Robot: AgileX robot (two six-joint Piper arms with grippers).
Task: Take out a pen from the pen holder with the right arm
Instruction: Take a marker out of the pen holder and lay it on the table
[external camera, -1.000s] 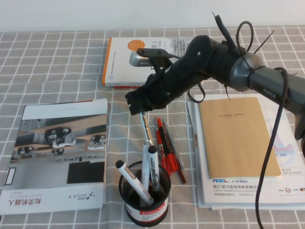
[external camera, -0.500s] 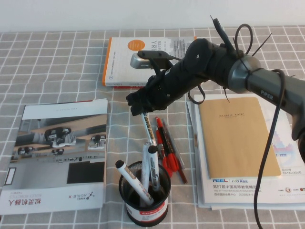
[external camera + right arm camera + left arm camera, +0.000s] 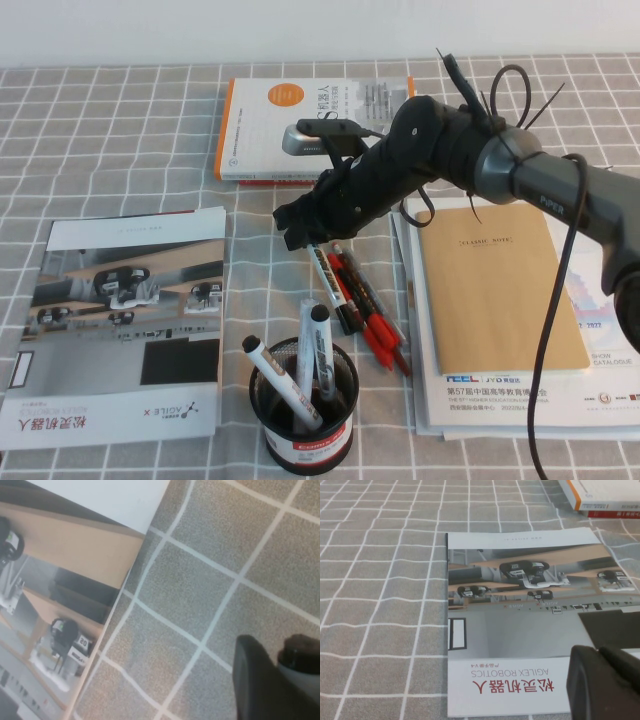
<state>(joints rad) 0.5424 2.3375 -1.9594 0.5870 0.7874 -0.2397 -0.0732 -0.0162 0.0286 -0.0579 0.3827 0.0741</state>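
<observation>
The black mesh pen holder point(image 3: 300, 440) stands at the table's front centre with several white markers point(image 3: 282, 388) upright in it. Behind it, my right gripper point(image 3: 306, 234) is shut on a white marker point(image 3: 328, 278) with a black cap. The marker slants down toward the cloth beside two red pens point(image 3: 368, 322). In the right wrist view, one dark finger point(image 3: 260, 682) presses against the marker's body point(image 3: 304, 672). My left gripper point(image 3: 598, 653) is shut in front of the brochure point(image 3: 520, 620) and holds nothing.
A brochure point(image 3: 125, 310) lies at the left. An orange-and-white book point(image 3: 290, 125) lies at the back, behind the right arm. A tan notebook point(image 3: 495, 285) tops a stack of papers at the right. A grey checked cloth covers the table.
My right gripper has shifted to the right with the marker. The marker's lower end has swung away from the holder's mouth to beside the red pens.
</observation>
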